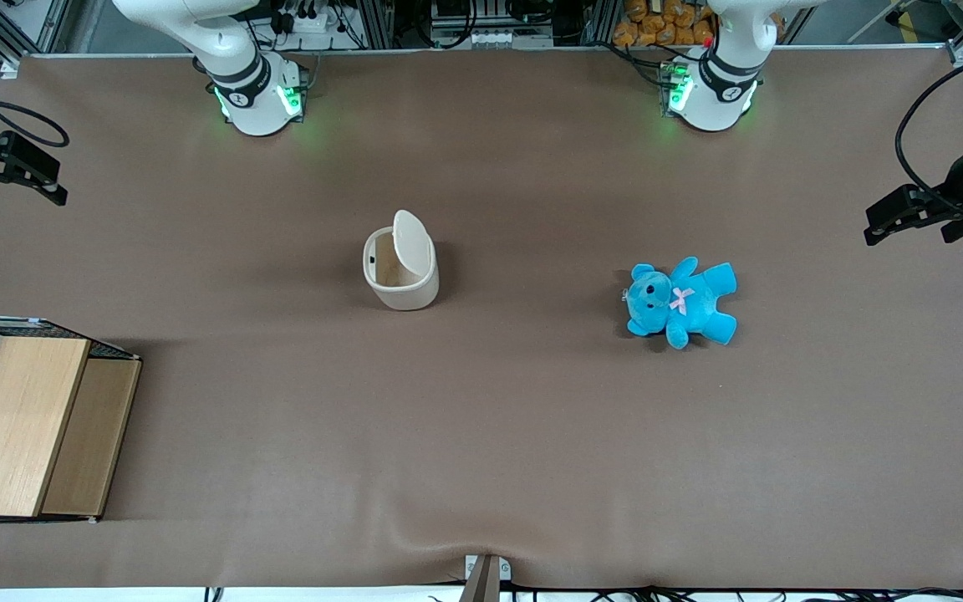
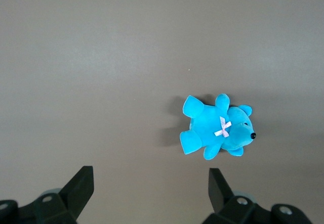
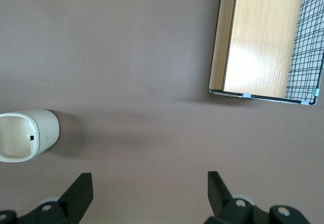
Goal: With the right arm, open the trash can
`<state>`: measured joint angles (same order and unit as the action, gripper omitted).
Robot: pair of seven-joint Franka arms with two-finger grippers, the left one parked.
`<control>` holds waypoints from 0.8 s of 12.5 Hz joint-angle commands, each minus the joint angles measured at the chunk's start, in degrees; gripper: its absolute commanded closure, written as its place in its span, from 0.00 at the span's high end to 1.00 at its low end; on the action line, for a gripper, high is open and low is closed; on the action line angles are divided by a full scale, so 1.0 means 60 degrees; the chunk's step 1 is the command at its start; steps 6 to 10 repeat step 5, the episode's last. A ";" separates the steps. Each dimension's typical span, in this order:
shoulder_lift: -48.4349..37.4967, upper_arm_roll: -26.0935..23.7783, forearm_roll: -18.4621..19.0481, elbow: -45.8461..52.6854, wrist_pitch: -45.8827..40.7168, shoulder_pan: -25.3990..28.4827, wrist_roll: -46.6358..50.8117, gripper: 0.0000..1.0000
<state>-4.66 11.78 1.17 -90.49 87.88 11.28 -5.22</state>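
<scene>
The cream-white trash can stands near the middle of the brown table. Its lid is tipped up on its hinge and the hollow inside shows. It also shows in the right wrist view, with the mouth open and the inside empty. My right gripper hangs at the working arm's end of the table, well apart from the can. In the right wrist view the gripper is open wide, with only bare table between the fingertips. It holds nothing.
A light wooden box with wire mesh sits at the working arm's end, nearer the front camera; it also shows in the right wrist view. A blue teddy bear lies toward the parked arm's end.
</scene>
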 commanded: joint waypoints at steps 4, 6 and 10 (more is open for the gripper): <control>0.0088 -0.0015 0.0010 0.0156 -0.0159 -0.0004 -0.0259 1.00; 0.0058 -0.0015 -0.0237 0.0098 -0.0130 -0.0019 -0.0273 1.00; 0.0058 -0.0015 -0.0237 0.0098 -0.0130 -0.0019 -0.0273 1.00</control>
